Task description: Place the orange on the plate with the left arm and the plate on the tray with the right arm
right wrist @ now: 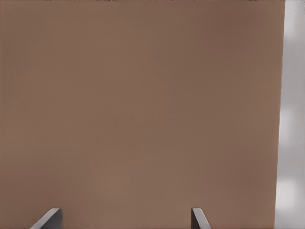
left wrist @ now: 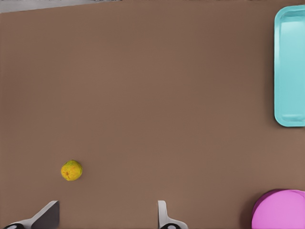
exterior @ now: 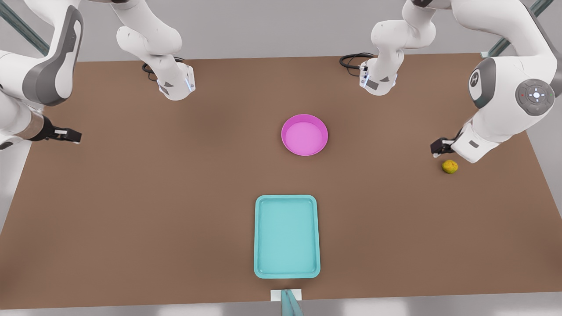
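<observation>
Brown bench (exterior: 131, 210), nothing moved yet.
The orange (exterior: 449, 166) lies beside the spread left claw (exterior: 440, 146); plate (exterior: 304, 134) and tray (exterior: 287, 236) sit apart; the right claw (exterior: 70, 135) waits, spread.

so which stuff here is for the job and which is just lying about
For the job: orange, pink plate, tray, left end effector open near the orange, right end effector open over bare table.
Lying about: small white block with teal piece at the table edge.
</observation>
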